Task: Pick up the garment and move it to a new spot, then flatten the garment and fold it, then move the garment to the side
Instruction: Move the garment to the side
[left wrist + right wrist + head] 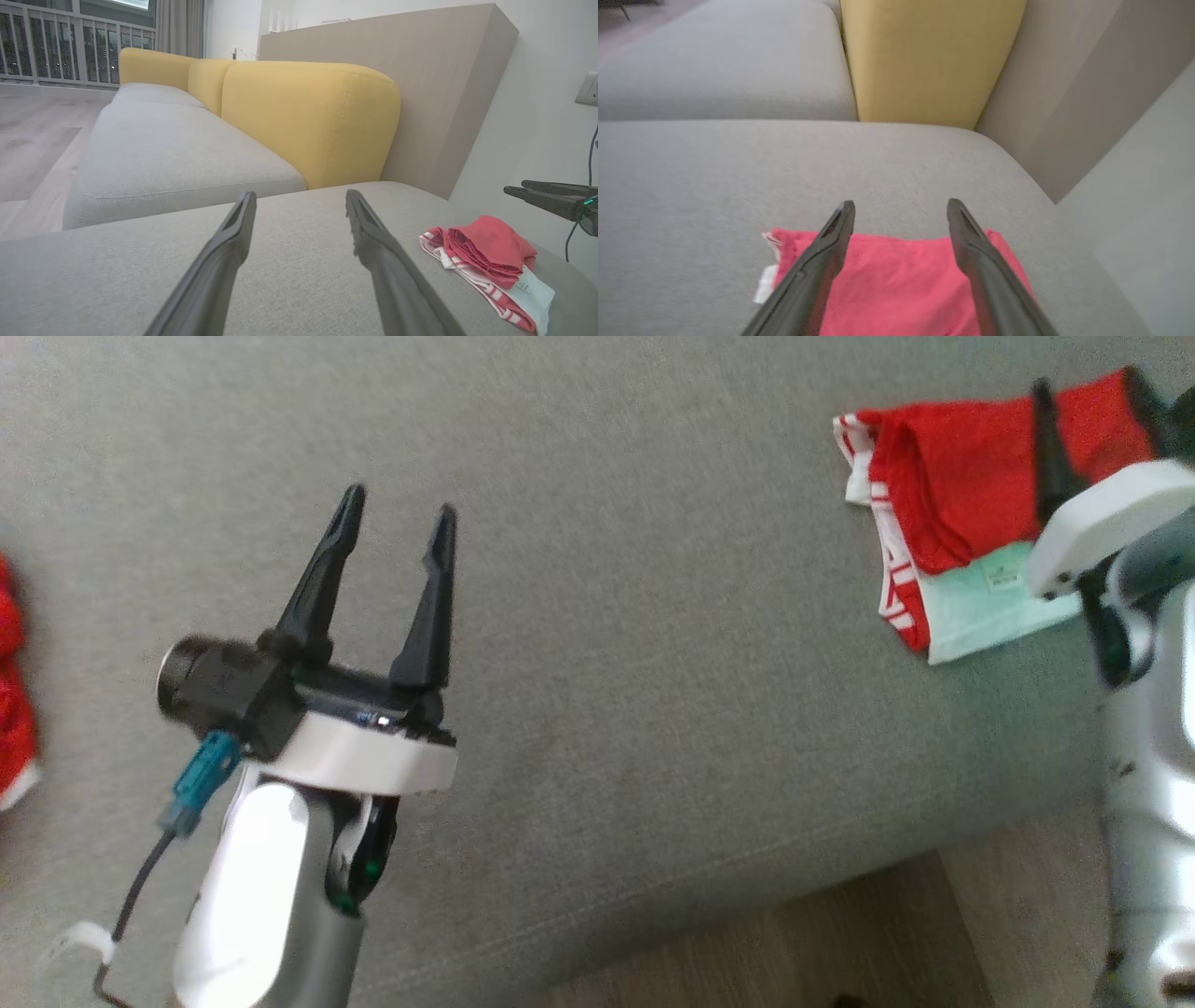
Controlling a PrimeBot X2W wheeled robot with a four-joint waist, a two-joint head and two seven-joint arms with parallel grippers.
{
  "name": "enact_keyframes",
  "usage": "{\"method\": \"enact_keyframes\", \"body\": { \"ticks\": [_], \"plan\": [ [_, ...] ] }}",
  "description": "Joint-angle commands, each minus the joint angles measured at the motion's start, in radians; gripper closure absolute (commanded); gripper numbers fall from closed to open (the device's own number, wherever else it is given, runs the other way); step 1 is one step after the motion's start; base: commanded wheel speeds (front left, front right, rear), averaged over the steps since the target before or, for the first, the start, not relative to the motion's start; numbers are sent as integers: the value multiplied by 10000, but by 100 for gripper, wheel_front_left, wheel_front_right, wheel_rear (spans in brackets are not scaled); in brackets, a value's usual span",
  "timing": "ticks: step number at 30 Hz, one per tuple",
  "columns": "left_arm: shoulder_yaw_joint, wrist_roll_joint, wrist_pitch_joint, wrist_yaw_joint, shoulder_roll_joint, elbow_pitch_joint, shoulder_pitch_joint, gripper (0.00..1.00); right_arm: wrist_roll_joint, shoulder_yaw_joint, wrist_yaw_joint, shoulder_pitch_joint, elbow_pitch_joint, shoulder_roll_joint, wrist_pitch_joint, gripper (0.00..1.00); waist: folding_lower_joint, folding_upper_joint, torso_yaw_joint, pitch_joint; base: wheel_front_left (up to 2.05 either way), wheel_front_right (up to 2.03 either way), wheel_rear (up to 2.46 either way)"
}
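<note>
The grey sofa seat (653, 709) is carrying the garment (962, 495), which is lying near the seat's far right corner. A yellow backrest (308, 121) is standing well behind the garment and to its left. Wood floor (794, 952) is showing in front of the garment, past the seat's front edge. The right arm's pale casing (1102, 523) is covering the garment's right end in the head view, so that end is hidden there.

The garment is sitting as a small folded red stack. A red-and-white striped band is running along its left edge, and a pale green layer (971, 616) is sticking out on its near side.

The left claw (400, 502) is hovering well to the left of the garment, its two fingers standing apart with nothing between them. The right claw (901, 204) is hanging just above the garment, fingers spread wide and holding nothing. The left wrist view is showing it clear of the cloth.

Far to the left of the garment, another red cloth (14, 709) is being cut off by the picture's edge, too blurred to identify. A small label (1004, 579) on the pale layer is carrying print too small to read.
</note>
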Motion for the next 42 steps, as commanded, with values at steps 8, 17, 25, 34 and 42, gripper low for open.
{"method": "enact_keyframes", "body": {
  "ticks": [8,17,25,34,42],
  "plan": [
    [920,-576,-51,781,-24,-408,1183,0,907,1520,-4,1987,-1724,762,-858,0,-1,0,1144,-1875,0,0,0],
    [1260,-864,-51,1314,-26,-373,2247,0,1425,1840,-4,3803,-2284,1034,-1940,0,-1,0,1732,-2829,0,0,0],
    [1120,-971,-51,1783,-27,-416,3171,0,1441,2590,-4,5317,-2429,1054,-2665,0,-1,0,1973,-3443,0,0,0],
    [997,-771,-51,2079,-27,-693,3470,0,1764,2253,-4,5953,-2667,1056,-3000,0,-1,0,2044,-3601,0,0,0],
    [1017,-738,-51,1974,-27,-616,3469,0,1986,2239,-4,6017,-2685,1057,-3071,0,-1,0,1992,-3590,0,0,0]
  ]
}}
